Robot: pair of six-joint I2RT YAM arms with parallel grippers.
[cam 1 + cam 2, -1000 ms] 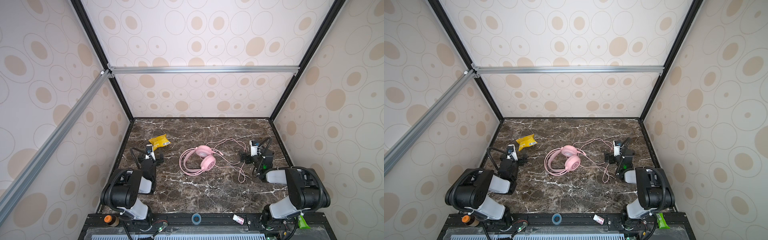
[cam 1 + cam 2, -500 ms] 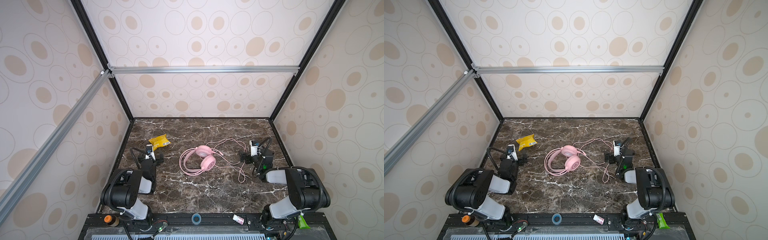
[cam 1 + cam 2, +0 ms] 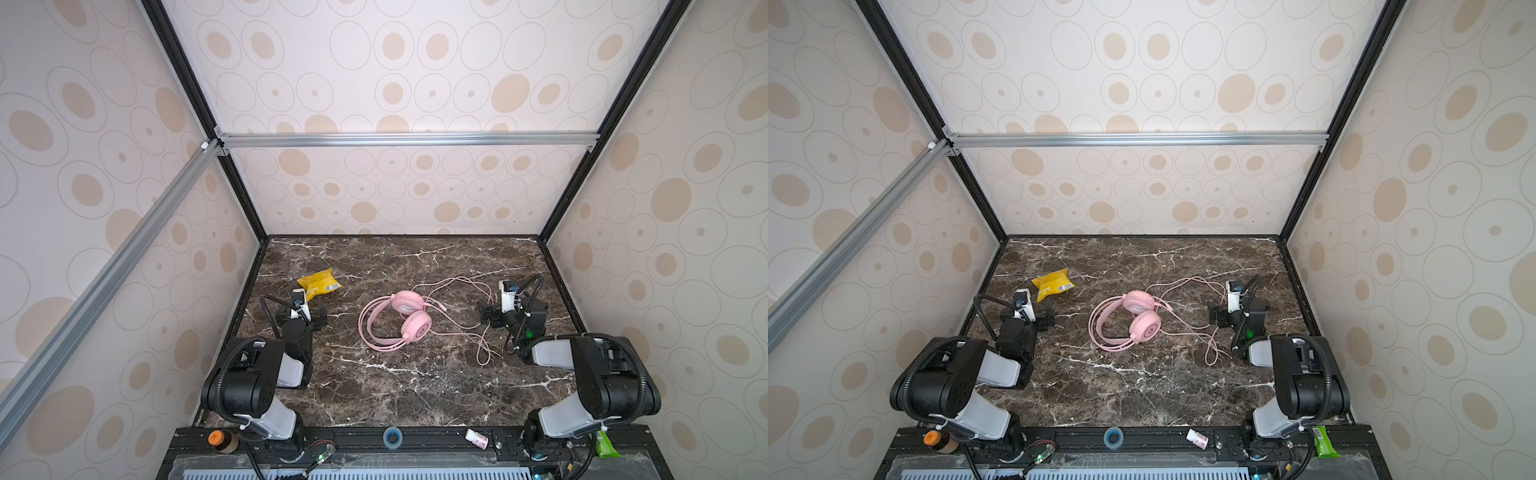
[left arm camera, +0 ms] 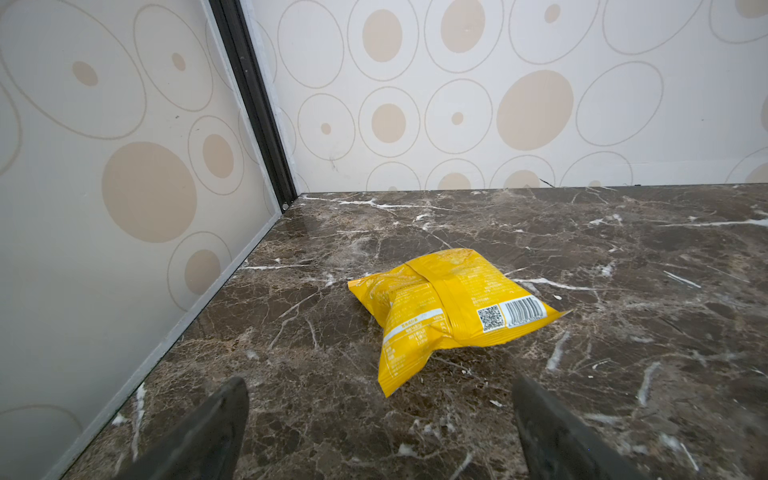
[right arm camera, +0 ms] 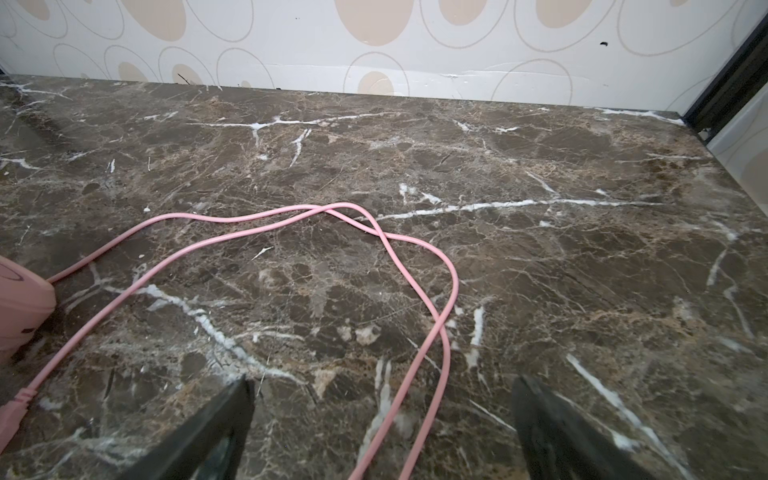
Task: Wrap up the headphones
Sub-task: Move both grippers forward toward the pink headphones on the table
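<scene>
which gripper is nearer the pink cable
Right. The right gripper sits at the cable, two strands running between its open jaws. The left gripper is on the far side of the headphones, beside the yellow bag, apart from the cable.

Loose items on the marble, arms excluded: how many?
2. The headphones lie at centre, cable sprawling rightward; a yellow snack bag sits at far left. Something small may be hidden.

Probably a robotics lab cell, patterned panel walls (image 3: 457,62), aluminium frame rail (image 3: 407,139), marble-look tabletop (image 3: 395,386)
</scene>
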